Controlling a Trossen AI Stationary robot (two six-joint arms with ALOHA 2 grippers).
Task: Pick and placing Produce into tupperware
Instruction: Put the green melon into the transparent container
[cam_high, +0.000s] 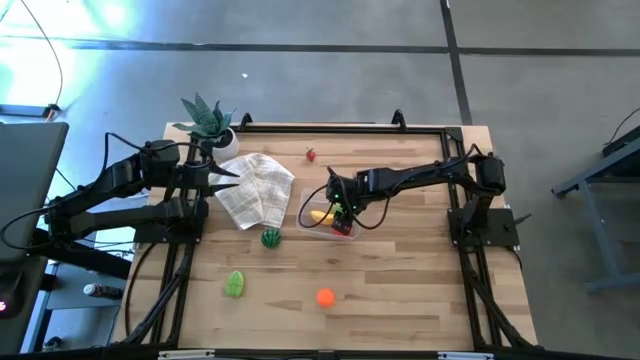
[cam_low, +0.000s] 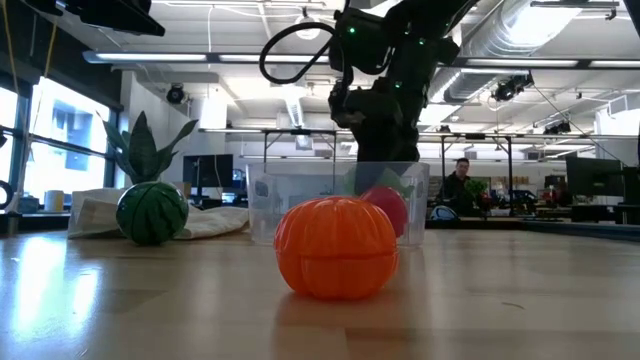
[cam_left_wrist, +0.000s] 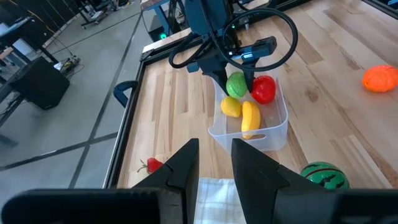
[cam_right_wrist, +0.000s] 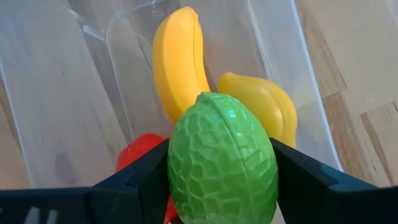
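Observation:
The tupperware (cam_high: 305, 222) is a clear shallow tub near the table's middle; in the left wrist view its wall (cam_left_wrist: 261, 140) encloses a banana (cam_left_wrist: 250, 118), a yellow lemon (cam_left_wrist: 231, 106) and a red fruit (cam_left_wrist: 263, 89). My right gripper (cam_high: 342, 208) reaches down over the tub's far end, shut on a green bumpy fruit (cam_right_wrist: 222, 155). My left gripper (cam_left_wrist: 214, 163) waits open at the table's left, over a white checked cloth (cam_high: 255, 190). My right gripper pinches the green bumpy fruit across its widest part (cam_right_wrist: 186, 168), one finger (cam_right_wrist: 140, 177) on each side, coming from above and pointing down into the tub. The fruit sits among the other fruits (cam_left_wrist: 236, 84); whether it rests on them cannot be told.
Loose on the table: a small watermelon (cam_high: 270, 237), a green vegetable (cam_high: 235, 284), an orange fruit (cam_high: 325, 297) toward the near edge, a small strawberry (cam_high: 311, 154) toward the far edge. A potted plant (cam_high: 208, 122) stands at the far left corner. A black rail frames the tabletop.

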